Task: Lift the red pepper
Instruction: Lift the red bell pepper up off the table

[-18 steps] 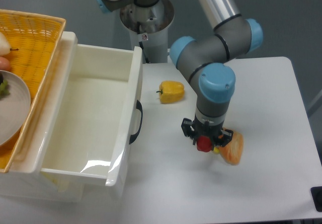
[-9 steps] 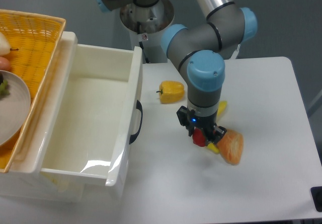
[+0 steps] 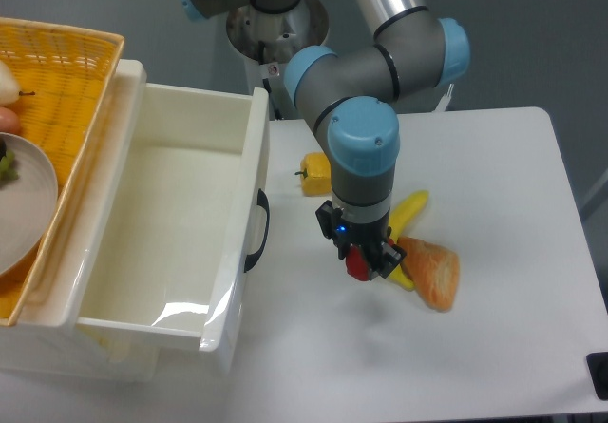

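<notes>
The red pepper (image 3: 357, 265) shows as a small glossy red shape between my black fingers, lifted above the white table (image 3: 494, 252). My gripper (image 3: 360, 262) is shut on it, pointing down from the blue-capped wrist. Most of the pepper is hidden by the fingers. It hangs just left of the orange-brown bread piece (image 3: 432, 271) and the banana (image 3: 408, 216).
A yellow bell pepper (image 3: 313, 173) lies behind the arm, partly hidden by the wrist. An open white drawer (image 3: 180, 223) with a black handle (image 3: 257, 233) fills the left. A yellow wicker basket (image 3: 66, 100) with a grey plate (image 3: 24, 204) sits on top, far left.
The arm has carried the red pepper left and slightly up, away from the bread. The banana, partly hidden before, now shows more beside the wrist.
</notes>
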